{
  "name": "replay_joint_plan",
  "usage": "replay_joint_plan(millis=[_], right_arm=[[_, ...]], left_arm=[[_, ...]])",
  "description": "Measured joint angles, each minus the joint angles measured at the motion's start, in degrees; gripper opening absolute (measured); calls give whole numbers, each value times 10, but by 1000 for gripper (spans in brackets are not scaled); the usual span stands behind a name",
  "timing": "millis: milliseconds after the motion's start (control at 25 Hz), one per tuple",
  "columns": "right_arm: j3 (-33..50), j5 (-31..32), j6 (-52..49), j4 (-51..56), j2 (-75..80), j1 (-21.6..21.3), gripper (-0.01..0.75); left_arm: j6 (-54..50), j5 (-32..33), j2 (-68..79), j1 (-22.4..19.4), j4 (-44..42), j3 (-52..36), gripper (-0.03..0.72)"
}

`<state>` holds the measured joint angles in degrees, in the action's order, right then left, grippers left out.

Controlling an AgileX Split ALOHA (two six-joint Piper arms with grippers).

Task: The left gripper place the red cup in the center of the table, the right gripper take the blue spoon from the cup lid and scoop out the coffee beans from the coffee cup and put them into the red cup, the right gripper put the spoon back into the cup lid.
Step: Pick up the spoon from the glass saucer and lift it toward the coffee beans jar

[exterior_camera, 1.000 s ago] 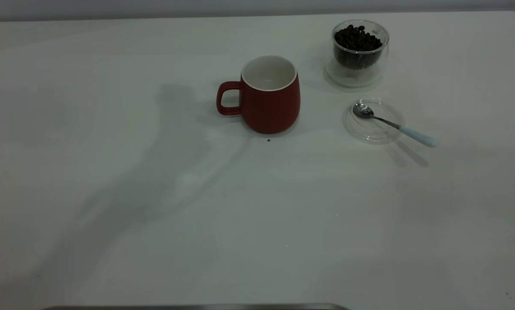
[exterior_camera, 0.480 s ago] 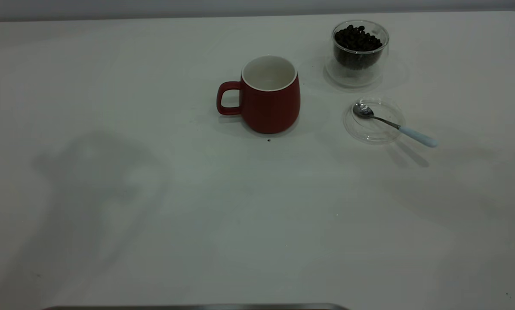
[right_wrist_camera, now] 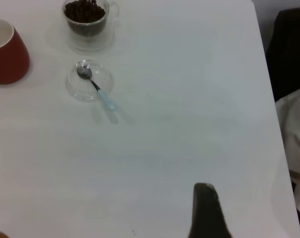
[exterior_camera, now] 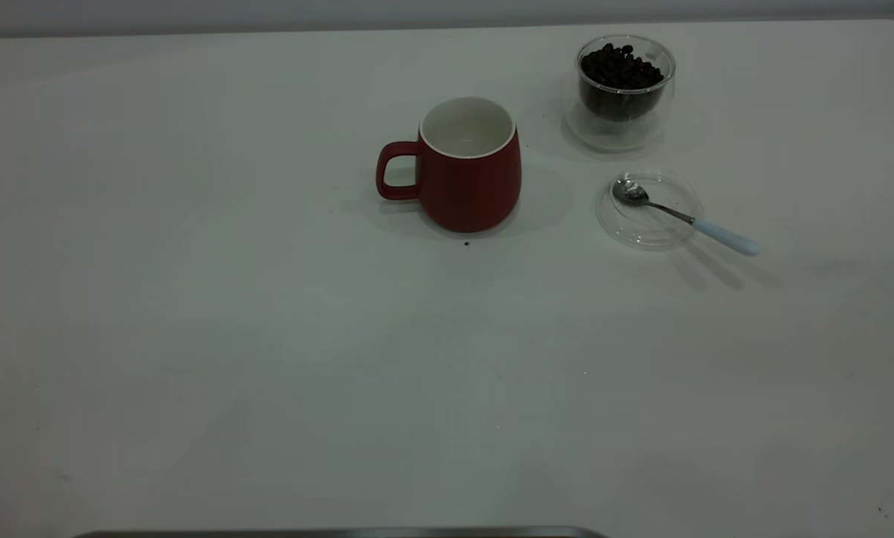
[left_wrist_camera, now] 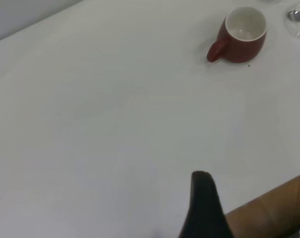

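red cup (exterior_camera: 469,168): upright, upper centre of your exterior frame, handle pointing left
blue spoon (exterior_camera: 682,217): bowl on cup lid (exterior_camera: 648,209), right of the mug
coffee cup (exterior_camera: 624,90): upper right, holds coffee beans (exterior_camera: 620,67)
left gripper (left_wrist_camera: 203,208): one finger in view, can't tell its state
right gripper (right_wrist_camera: 207,210): same, can't tell

The exterior view looks steeply down across the desk (exterior_camera: 267,336) from its near edge, close enough to show the red cup (exterior_camera: 467,163), coffee cup (exterior_camera: 622,88), cup lid (exterior_camera: 650,209) and blue spoon (exterior_camera: 685,218) plainly. The left wrist view looks from high and far back on the left, with the red cup (left_wrist_camera: 241,34) small at the far end. The right wrist view looks down from the right side, sharing the red cup (right_wrist_camera: 6,52), cup lid (right_wrist_camera: 88,82) and coffee cup (right_wrist_camera: 86,20).
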<state>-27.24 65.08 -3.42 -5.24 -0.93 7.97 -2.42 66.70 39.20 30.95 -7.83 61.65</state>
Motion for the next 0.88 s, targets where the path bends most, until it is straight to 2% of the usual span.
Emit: replay_joint_plan(millis=[240, 400, 480, 680, 880], right_arm=[[0, 0, 0, 0, 0, 0, 523], [0, 0, 0, 0, 0, 0, 523], [0, 0, 0, 0, 0, 0, 523], [0, 0, 0, 0, 0, 0, 523], [0, 0, 0, 0, 0, 0, 523]], left_arm=[[-2, 1, -238, 0, 3, -114, 587], [-4, 1, -319, -13, 27, -165, 587], [-4, 1, -331, -38, 39, -190, 587], [-6, -3, -337, -145, 60, -256, 587], [-5, -7, -382, -222, 71, -301, 587]])
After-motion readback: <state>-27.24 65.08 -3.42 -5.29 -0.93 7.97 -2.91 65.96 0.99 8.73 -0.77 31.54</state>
